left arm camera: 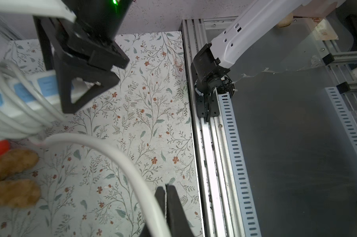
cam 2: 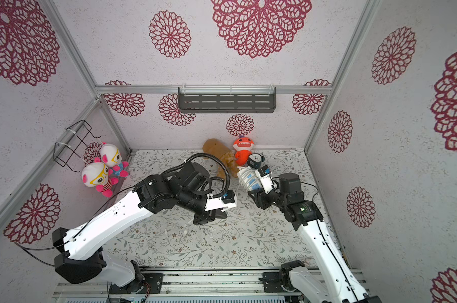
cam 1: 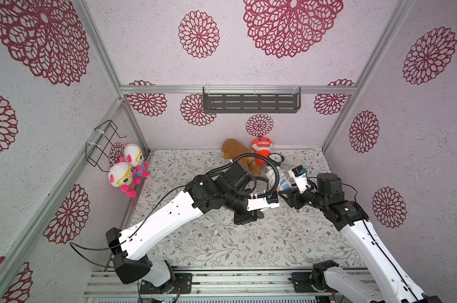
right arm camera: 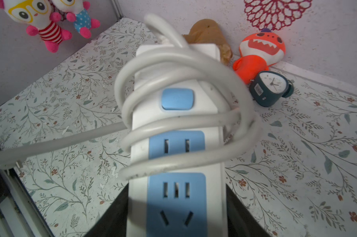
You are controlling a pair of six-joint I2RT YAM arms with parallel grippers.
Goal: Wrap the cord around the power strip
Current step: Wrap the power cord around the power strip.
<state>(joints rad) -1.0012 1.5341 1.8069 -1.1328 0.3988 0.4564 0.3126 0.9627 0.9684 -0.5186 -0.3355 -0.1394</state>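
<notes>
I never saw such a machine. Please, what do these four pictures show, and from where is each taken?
Two robot arms, the left arm and the right arm, each end in a claw. Two pictures look down on the whole booth; two come from cameras on the wrists. The right claw is shut on the power strip, with the cord looped around it several times. The free cord runs toward the shut left claw; whether it is pinched there, I cannot tell. At the back of the flowered table are a brown plush toy, an orange toy and a small clock.
</notes>
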